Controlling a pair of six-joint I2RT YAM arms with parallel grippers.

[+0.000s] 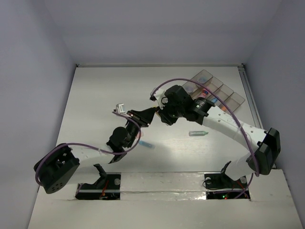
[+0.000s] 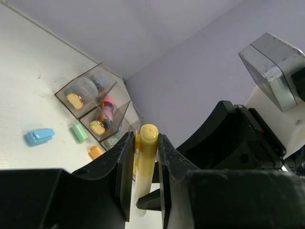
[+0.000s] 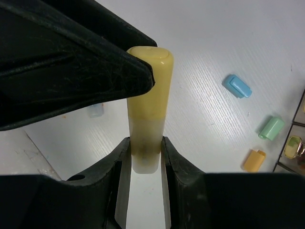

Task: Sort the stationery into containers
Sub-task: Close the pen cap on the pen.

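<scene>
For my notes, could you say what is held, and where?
One yellow marker: left gripper on its yellow end, right gripper on its pale end.

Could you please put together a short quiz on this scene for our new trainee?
1. True or false: the left gripper and the right gripper both have their jaws closed on the yellow marker.
2. Multiple choice: on the table, the tray stands A) near left, B) far right, C) centre.
3. In the right wrist view, which lies farthest from the tray: the blue piece, the pale green piece or the orange piece?
Key: 1 true; 2 B; 3 blue.
</scene>
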